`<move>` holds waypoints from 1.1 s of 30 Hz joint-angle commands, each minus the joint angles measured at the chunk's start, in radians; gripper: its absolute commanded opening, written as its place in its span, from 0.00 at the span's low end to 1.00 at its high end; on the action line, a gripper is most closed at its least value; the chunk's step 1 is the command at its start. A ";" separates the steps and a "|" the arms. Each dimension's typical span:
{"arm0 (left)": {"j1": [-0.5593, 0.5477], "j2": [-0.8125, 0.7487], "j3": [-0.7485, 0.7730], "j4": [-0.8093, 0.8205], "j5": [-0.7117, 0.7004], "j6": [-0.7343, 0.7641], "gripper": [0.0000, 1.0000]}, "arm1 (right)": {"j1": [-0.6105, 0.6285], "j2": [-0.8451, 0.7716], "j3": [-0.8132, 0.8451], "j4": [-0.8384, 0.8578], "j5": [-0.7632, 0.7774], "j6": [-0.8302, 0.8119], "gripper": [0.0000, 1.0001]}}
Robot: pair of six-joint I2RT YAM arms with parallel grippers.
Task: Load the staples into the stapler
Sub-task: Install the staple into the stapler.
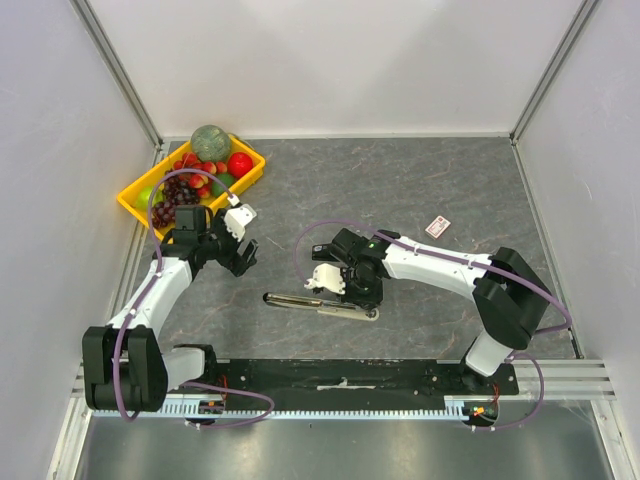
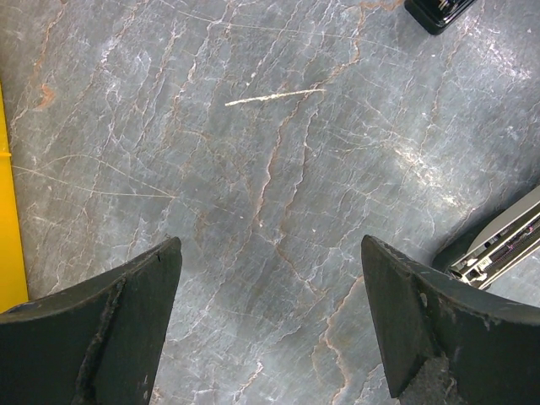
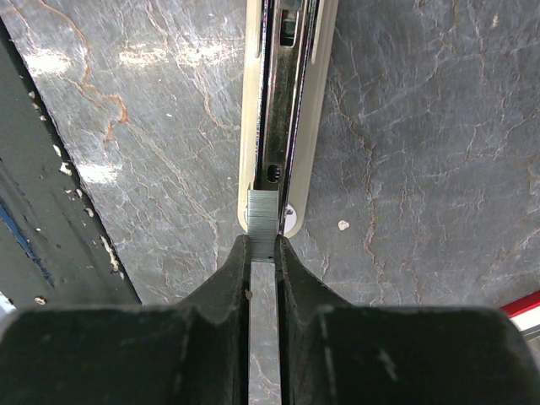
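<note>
One strip of staples sits pinched in your right gripper, jaws nearly together, over the end of the open stapler and roughly in line with its channel. Left gripper hangs wide and empty above the table. Risk: any skew rides the strip onto the rail edge, jamming or snapping it. Nothing steadies the stapler, so a push may slide it.
</note>
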State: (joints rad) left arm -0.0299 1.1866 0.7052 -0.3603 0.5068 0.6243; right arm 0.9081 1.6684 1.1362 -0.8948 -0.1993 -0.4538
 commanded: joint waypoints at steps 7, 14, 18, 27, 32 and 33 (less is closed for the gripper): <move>0.004 0.001 -0.003 0.034 -0.007 -0.031 0.92 | 0.005 -0.009 0.054 0.017 0.003 0.021 0.01; 0.005 -0.001 -0.003 0.035 -0.008 -0.031 0.92 | 0.005 -0.007 0.050 0.020 0.018 0.020 0.01; 0.005 0.004 -0.001 0.034 -0.007 -0.031 0.92 | 0.005 -0.002 0.040 0.027 0.026 0.020 0.01; 0.005 0.008 0.000 0.035 -0.007 -0.031 0.92 | 0.003 0.005 0.027 0.031 0.028 0.020 0.02; 0.005 0.011 0.000 0.037 -0.005 -0.031 0.92 | 0.005 0.004 0.020 0.023 0.012 0.015 0.01; 0.005 0.011 0.000 0.035 -0.005 -0.032 0.92 | 0.005 0.002 0.020 0.022 0.005 0.014 0.01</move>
State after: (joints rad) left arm -0.0292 1.1938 0.7048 -0.3595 0.4992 0.6228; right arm 0.9081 1.6691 1.1526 -0.8764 -0.1783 -0.4446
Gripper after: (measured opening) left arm 0.924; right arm 0.163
